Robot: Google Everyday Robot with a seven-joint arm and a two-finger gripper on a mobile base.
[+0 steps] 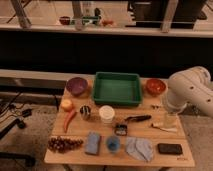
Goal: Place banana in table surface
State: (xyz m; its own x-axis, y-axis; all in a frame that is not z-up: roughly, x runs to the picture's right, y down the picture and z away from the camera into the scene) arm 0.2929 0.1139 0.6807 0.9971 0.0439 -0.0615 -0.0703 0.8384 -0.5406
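The banana (pixel 164 126) is slim and pale cream-yellow. It lies flat on the light tan table surface (pixel 150 131) near the right edge, above the black phone (pixel 170 148). My white arm (pixel 190 92) reaches in from the right. My gripper (pixel 170 119) hangs at its end, right over the banana. I cannot tell whether it touches the banana.
A green tray (pixel 117 89) stands at the back middle, between a purple bowl (pixel 76 86) and an orange bowl (pixel 155 86). On the table are a round fruit (pixel 66 104), a red chili (pixel 69 119), grapes (pixel 64 144), a white cup (pixel 106 113), a blue sponge (pixel 92 142) and a grey cloth (pixel 139 148).
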